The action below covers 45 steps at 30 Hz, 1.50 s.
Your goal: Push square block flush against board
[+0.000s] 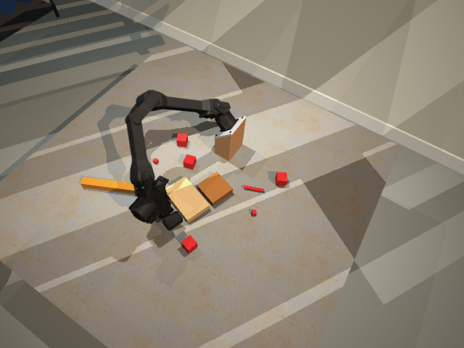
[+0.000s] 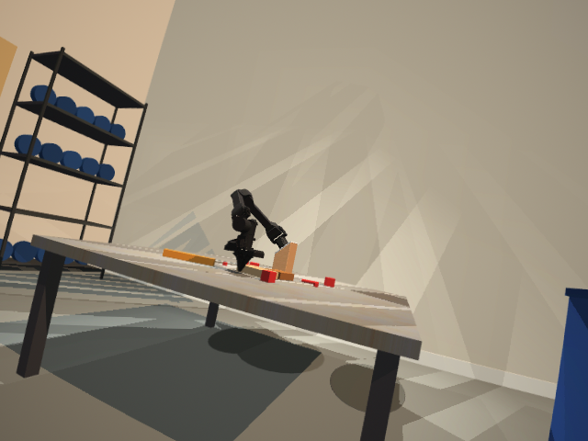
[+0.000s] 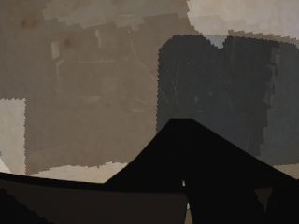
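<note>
The square block [image 1: 214, 188] [image 2: 286, 276], brown-orange, lies flat on the table. The pale tan board [image 1: 189, 204] [image 2: 254, 271] lies flat just to its left in the top view. Their facing sides look almost parallel, with a narrow strip between them; their lower edges look nearly in line. My gripper [image 1: 172, 212] [image 2: 241, 269] [image 3: 179, 129] is shut and empty, pointing down low beside the board's left side, on the side away from the block. Whether the fingertips touch the board is hidden. The gripper covers part of the board's left side in the top view.
A red cube [image 1: 189, 243] [image 2: 267, 276] lies below the board. Two red cubes [image 1: 182, 140] [image 1: 189, 162] lie above it. A tall brown box [image 1: 236, 140] [image 2: 285, 257] stands beyond the block. An orange bar [image 1: 106, 184] lies left; a red stick [image 1: 254, 188] lies right.
</note>
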{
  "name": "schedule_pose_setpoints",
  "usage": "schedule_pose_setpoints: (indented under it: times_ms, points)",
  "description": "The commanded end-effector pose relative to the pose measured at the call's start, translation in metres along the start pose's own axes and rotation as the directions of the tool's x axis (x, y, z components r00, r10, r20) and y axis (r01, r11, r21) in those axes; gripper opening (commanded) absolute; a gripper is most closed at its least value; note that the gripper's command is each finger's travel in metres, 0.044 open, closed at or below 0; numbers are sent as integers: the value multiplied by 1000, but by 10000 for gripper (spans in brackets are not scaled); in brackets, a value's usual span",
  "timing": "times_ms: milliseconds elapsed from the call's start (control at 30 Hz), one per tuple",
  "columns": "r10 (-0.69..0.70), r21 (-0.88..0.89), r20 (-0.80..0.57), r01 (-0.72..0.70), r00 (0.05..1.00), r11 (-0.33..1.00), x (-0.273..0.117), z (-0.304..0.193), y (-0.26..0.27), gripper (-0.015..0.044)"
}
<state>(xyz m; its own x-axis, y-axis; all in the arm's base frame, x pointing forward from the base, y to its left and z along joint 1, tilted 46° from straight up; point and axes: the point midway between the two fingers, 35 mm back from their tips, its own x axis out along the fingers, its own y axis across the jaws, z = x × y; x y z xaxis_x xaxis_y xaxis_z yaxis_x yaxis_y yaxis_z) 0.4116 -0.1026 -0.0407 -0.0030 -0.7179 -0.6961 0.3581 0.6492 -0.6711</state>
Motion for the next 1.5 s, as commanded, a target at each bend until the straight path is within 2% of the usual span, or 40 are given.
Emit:
schedule_pose_setpoints:
  times_ms: [0,100,167,600,800,1467]
  points:
    - [0,0,0,0,1000,1000,-3,0,0,0]
    - [4,-2,-5,-4,1000,1000,-42,1,1,0]
    - [4,-2,-6,-4,1000,1000,-54,0,0,0]
    - [5,12,-7,-5,1000,1000,-54,-25,28,0]
    - [3,12,-6,-2,1000,1000,1,-26,28,0]
    - [3,11,-7,-3,1000,1000,1,-47,30,0]
